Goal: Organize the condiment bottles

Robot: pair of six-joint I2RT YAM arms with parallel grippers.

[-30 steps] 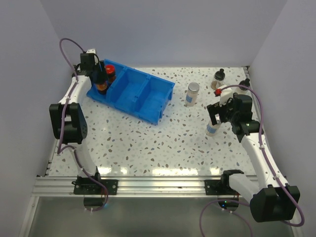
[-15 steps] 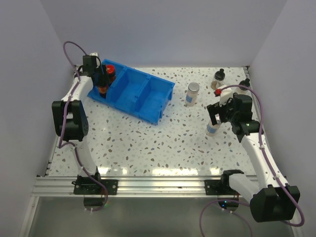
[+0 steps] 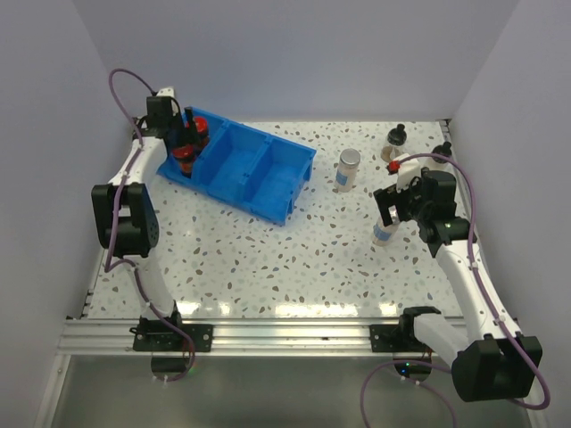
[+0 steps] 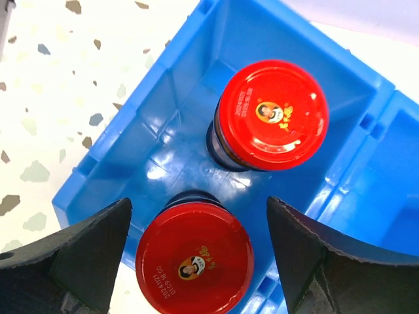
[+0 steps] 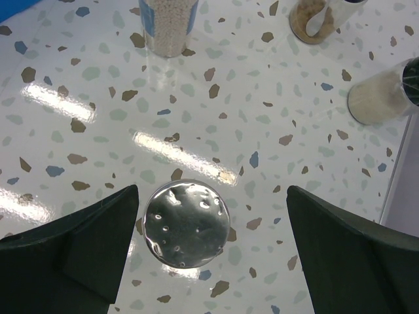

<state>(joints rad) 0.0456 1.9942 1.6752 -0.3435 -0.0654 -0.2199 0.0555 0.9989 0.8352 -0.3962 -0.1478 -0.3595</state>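
Observation:
A blue bin (image 3: 284, 178) holds two red-capped jars in its left compartment: one at the back (image 3: 198, 127) and one at the front (image 3: 183, 152). In the left wrist view they are the back jar (image 4: 275, 112) and the front jar (image 4: 194, 258). My left gripper (image 3: 185, 138) (image 4: 198, 201) is open, its jaws astride the front jar with small gaps. My right gripper (image 3: 389, 214) (image 5: 213, 190) is open wide above a silver-capped jar (image 3: 384, 234) (image 5: 186, 224) standing on the table. The second silver-capped jar (image 3: 348, 169) (image 5: 169, 26) stands further back.
Two small black-capped bottles with pale contents stand at the back right, one (image 3: 395, 137) (image 5: 313, 19) nearer the middle and one (image 3: 443, 148) (image 5: 383, 97) by the right wall. The bin's middle and right compartments (image 3: 263, 165) hold nothing. Walls close in on left, back and right.
My left gripper has opened and let go of the front red-capped jar, which now stands in the bin. The right arm and its jar have not moved.

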